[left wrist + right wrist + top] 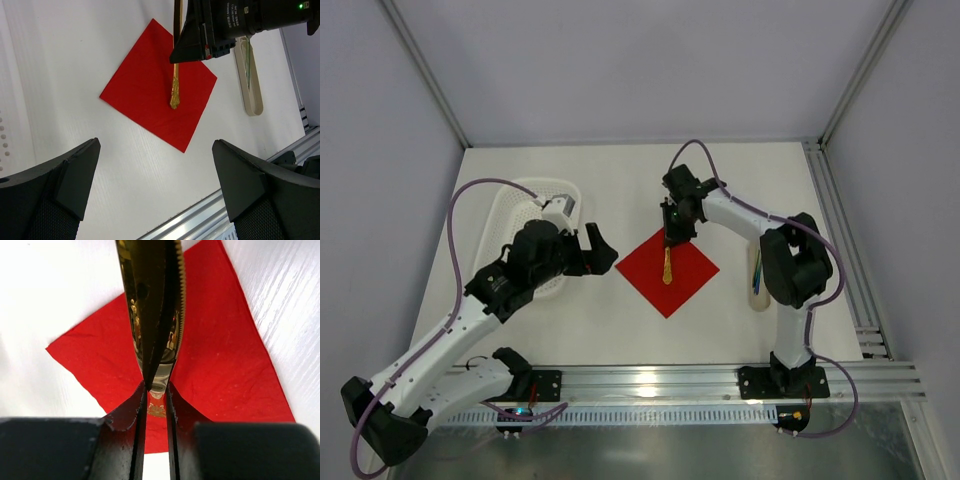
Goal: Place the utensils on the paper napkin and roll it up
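Note:
The red paper napkin lies flat as a diamond on the white table. My right gripper hangs over its far corner, shut on a shiny golden utensil. The utensil's ornate handle end points down at the middle of the napkin. I cannot tell whether this utensil touches the paper. In the right wrist view the utensil is pinched between the jaws of the right gripper above the napkin. My left gripper is open and holds nothing, left of the napkin.
A white perforated basket stands at the left, behind the left arm. A beige oblong tray lies right of the napkin with other slim utensils in it. A metal rail runs along the near edge.

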Motion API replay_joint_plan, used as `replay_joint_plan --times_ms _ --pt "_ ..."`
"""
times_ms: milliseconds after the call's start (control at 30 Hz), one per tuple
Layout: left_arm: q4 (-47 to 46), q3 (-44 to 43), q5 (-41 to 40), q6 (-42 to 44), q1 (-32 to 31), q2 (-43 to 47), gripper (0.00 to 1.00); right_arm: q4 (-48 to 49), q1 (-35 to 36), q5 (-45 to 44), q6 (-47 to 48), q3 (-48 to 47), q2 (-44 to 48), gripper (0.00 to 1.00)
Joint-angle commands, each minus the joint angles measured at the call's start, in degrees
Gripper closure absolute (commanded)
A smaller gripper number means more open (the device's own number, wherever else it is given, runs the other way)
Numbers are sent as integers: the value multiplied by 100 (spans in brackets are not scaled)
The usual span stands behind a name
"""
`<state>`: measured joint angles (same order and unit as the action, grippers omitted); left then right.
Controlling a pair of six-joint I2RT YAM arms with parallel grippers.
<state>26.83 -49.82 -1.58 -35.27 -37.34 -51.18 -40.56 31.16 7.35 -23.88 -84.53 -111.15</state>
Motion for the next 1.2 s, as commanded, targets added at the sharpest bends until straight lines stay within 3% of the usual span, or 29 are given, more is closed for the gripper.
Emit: replay_joint_plan --times_ms 0,600,1167 --pt "7 -89 -105 117 25 64 0 -136 -31 -103 -82 -441 -125 96" --pt "-2 -98 -79 125 25 -15 0 -119 -101 -191 -319 -696 -837 96" --pt "-55 -98 -70 117 25 -85 0 -567 -136 -32 -231 -697 -811 96"
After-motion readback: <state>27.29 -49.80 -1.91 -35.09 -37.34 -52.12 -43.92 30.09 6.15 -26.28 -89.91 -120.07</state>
